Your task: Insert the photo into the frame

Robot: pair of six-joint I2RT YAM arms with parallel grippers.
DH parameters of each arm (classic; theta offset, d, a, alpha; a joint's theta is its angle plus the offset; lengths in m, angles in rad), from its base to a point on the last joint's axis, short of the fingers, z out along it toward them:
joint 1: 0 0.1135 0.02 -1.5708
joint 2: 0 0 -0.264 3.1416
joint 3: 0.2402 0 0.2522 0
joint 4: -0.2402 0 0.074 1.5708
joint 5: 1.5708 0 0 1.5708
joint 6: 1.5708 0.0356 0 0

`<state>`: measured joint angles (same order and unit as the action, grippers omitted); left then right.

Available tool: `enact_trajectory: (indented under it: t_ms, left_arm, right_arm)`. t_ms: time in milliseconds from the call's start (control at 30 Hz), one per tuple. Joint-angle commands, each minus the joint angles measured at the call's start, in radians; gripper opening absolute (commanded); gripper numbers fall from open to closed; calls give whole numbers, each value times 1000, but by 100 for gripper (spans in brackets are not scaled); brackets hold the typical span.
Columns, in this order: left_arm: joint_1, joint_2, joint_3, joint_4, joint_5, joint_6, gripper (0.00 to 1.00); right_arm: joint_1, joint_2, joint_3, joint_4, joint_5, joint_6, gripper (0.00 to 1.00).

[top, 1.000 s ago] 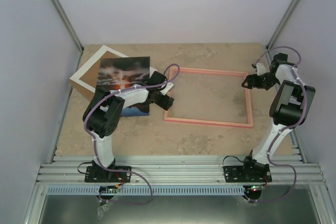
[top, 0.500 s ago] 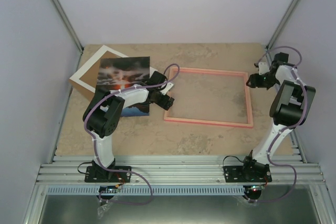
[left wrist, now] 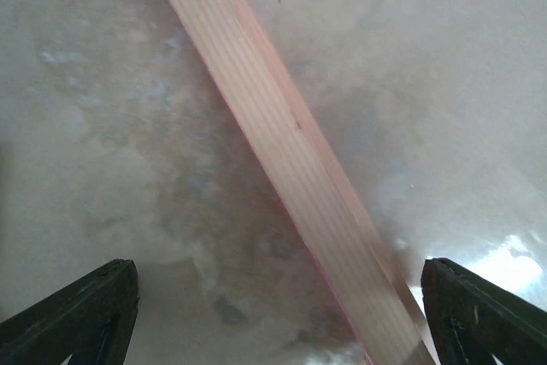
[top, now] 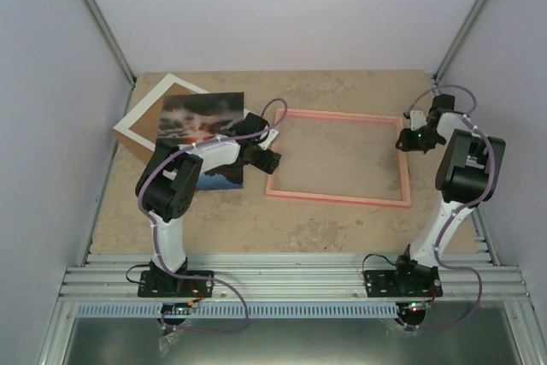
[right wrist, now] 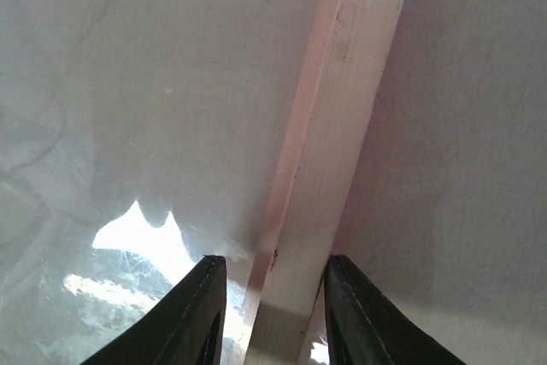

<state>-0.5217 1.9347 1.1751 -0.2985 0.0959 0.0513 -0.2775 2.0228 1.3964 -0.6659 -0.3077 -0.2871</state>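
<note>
Seemingly to steady the frame point(top: 342, 200) at the desk's point(top: 299, 228) middle, left pincer point(top: 268, 161) hangs apart over its left rail, right pincer point(top: 403, 140) straddles the right rail, clamping unclear; photo point(top: 202, 121) lies far-left, outside.

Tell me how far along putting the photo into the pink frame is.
Nothing is done yet: the photo lies on the white mat, outside the pink frame. In hand: the left gripper is open astride the frame's left rail, the right gripper narrowly astride its right rail, grip unclear. Left: moving the photo inside.
</note>
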Motion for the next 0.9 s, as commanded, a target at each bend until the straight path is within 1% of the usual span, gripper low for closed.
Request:
enact_trajectory:
  t_ms: [0, 67, 200, 333, 467, 567, 667, 867]
  left_arm:
    - [48, 80, -5, -98, -57, -25, 92]
    - [59, 85, 4, -100, -60, -26, 92]
    - [68, 82, 7, -103, -45, -37, 92]
    - [66, 62, -15, -88, -14, -41, 92]
    - [63, 57, -29, -71, -5, -75, 92]
    - [62, 56, -34, -64, -2, -77, 92]
    - [60, 56, -39, -59, 0, -79, 92]
    - [60, 58, -43, -54, 4, -79, 92]
  right_arm:
    - [34, 35, 12, 48, -54, 53, 33]
    - [46, 47, 22, 59, -72, 67, 33]
    - [46, 41, 56, 31, -85, 43, 41]
    - [30, -38, 30, -26, -100, 4, 49]
    - [30, -150, -48, -84, -104, -10, 52]
    - [30, -206, -137, -99, -64, -28, 51]
    - [30, -245, -214, -71, -14, -44, 48]
    - [29, -242, -294, 4, 76, -50, 43]
